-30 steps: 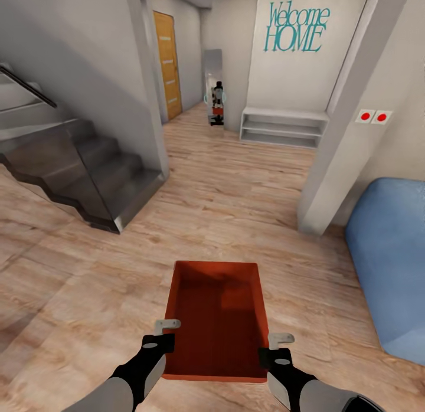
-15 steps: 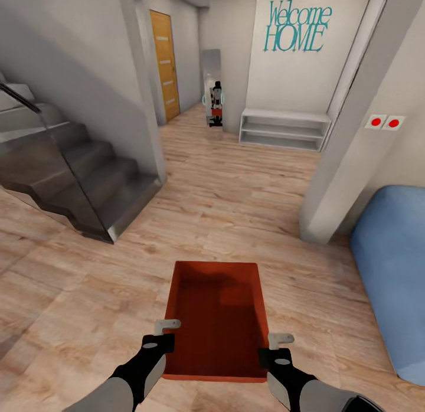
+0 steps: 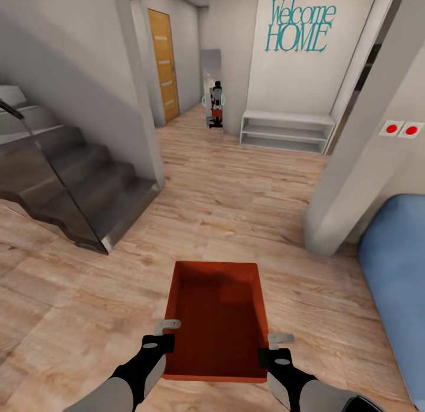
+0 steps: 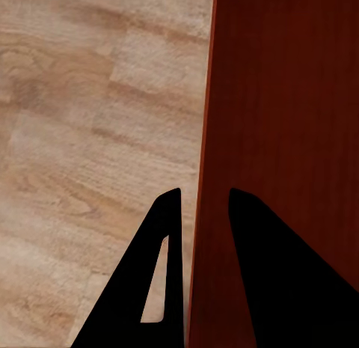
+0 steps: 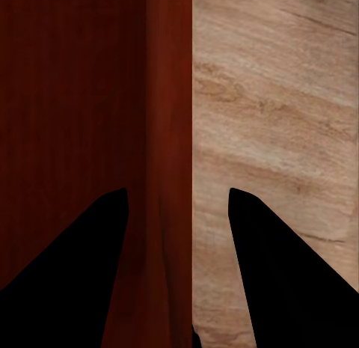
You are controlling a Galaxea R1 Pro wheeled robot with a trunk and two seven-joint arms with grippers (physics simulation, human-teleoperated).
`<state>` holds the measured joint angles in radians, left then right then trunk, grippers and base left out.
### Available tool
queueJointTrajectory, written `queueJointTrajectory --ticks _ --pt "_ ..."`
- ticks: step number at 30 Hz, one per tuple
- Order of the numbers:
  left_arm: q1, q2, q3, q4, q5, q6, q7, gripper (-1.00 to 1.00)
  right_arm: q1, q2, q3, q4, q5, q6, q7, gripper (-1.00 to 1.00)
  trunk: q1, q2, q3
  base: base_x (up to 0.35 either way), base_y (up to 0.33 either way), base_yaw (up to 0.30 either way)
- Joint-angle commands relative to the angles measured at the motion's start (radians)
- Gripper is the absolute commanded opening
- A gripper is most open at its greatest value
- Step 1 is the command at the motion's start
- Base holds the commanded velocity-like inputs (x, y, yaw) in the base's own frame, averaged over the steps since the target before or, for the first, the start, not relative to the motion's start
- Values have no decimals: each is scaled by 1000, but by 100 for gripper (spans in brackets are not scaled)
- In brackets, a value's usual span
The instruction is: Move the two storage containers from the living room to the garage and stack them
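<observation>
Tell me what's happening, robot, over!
Left gripper and right gripper each pinch a side wall of the bin. Bin held level over the wood floor. Hallway ahead, stairs left, sofa right.

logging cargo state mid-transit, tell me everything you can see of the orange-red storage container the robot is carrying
The storage container is an orange-red rectangular open-top bin with thin plain walls, plastic by its look, and empty. It is held level above the light wood-plank floor, long axis pointing away from the robot. The left gripper straddles its left wall and the right gripper its right wall, both near the robot's end; in each wrist view one finger is inside the wall and one outside. The left fingers sit close on the wall; the right ones stand wider apart.
</observation>
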<state>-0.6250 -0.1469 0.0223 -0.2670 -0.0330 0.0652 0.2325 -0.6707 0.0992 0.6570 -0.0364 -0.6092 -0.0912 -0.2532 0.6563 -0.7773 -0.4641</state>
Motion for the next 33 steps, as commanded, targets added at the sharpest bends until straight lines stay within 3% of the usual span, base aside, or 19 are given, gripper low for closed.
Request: queueJointTrajectory --ticks 1,33 --pt "1 7 2 2 -4 7 7 -100 -1 -5 -10 0 -1 -56 -83 -100 1 -1 -1 324 0 0" --pt "1 7 2 2 -4 7 7 -100 -1 -6 -10 0 -1 -56 -83 -100 1 -1 -1 324 0 0"
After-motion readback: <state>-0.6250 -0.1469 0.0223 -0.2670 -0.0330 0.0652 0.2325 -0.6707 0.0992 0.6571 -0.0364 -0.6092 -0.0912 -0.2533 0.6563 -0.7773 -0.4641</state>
